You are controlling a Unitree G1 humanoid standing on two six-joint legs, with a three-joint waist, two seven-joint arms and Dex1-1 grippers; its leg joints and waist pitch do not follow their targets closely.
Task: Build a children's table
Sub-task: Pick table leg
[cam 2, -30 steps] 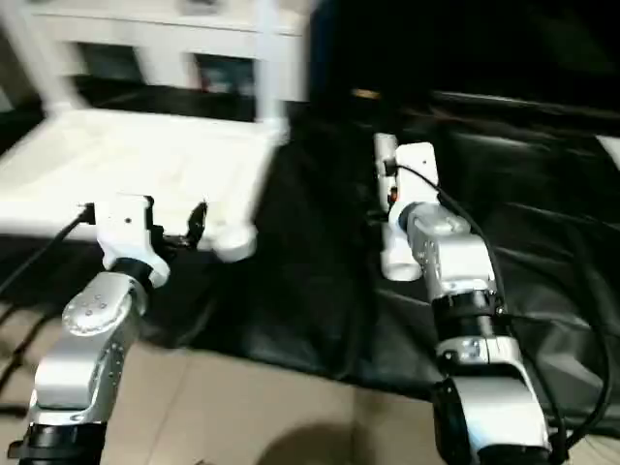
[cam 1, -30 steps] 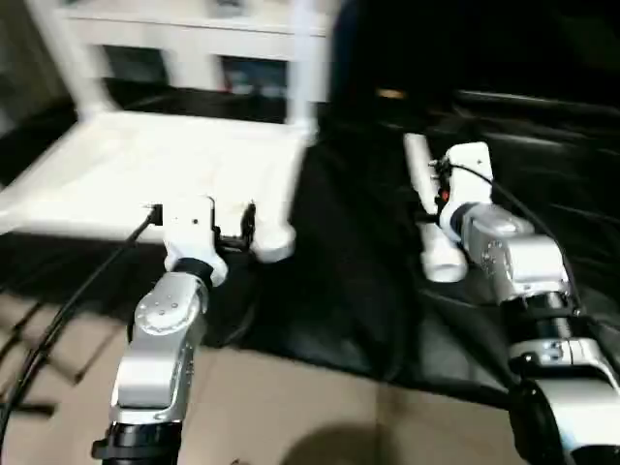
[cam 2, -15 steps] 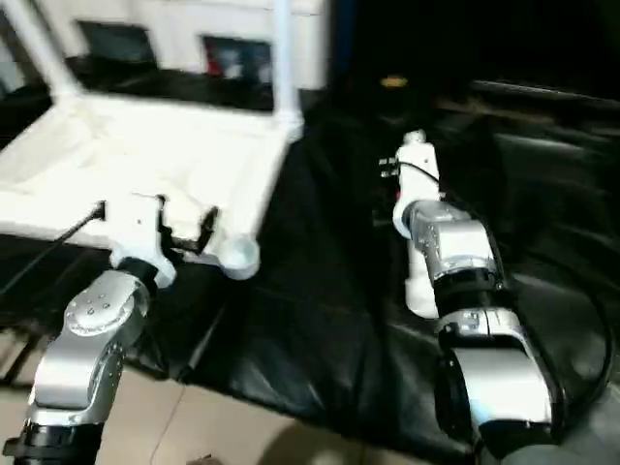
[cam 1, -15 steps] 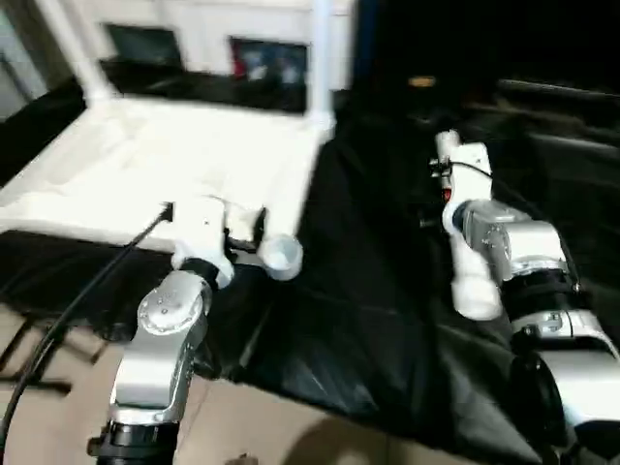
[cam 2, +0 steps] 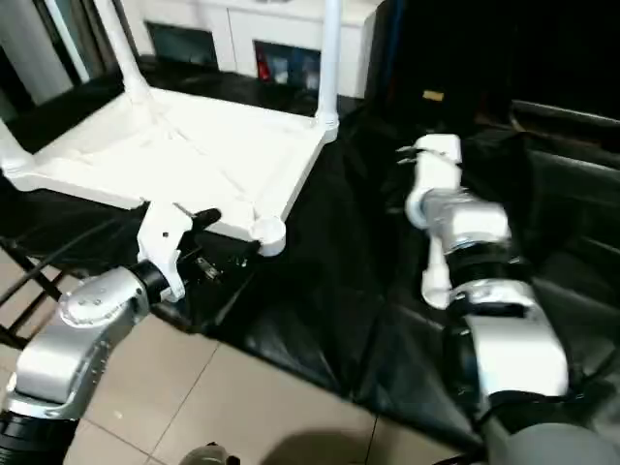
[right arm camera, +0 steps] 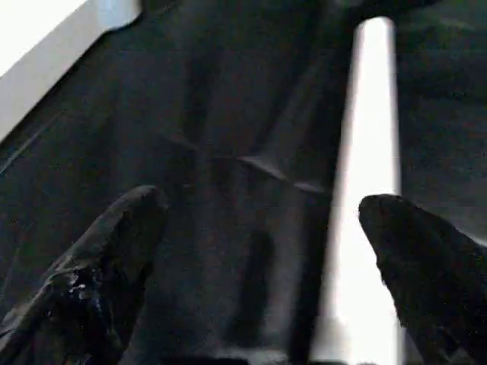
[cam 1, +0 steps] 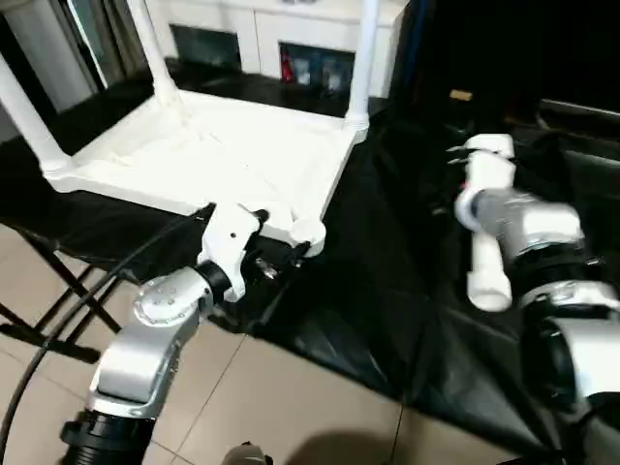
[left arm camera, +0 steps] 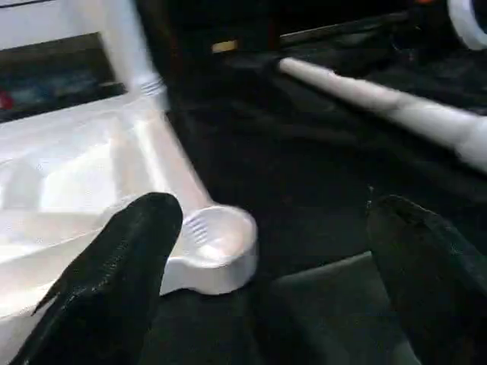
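The children's table top [cam 1: 213,155] lies upside down on the black cloth, with three white legs [cam 1: 362,58] standing up from its corners. Its near right corner socket [cam 1: 308,231] is empty. My left gripper [left arm camera: 281,258] is open just in front of that socket [left arm camera: 217,239], holding nothing. A loose white leg [cam 1: 484,271] lies on the cloth to the right. My right gripper [right arm camera: 259,266] hovers open over the cloth, with that leg [right arm camera: 365,175] beside one of its fingers [right arm camera: 422,266], apart from it.
The black-draped table [cam 1: 387,291] carries everything and its front edge hangs over a tiled floor [cam 1: 291,407]. A white cabinet with glass doors [cam 1: 291,29] stands behind. Black stand legs [cam 1: 44,291] and my left arm's cable [cam 1: 58,329] are at the near left.
The whole picture has shifted as the camera moved, and more of the upright legs and floor shows. Both grippers stay open, the left by the corner socket, the right over the loose leg.
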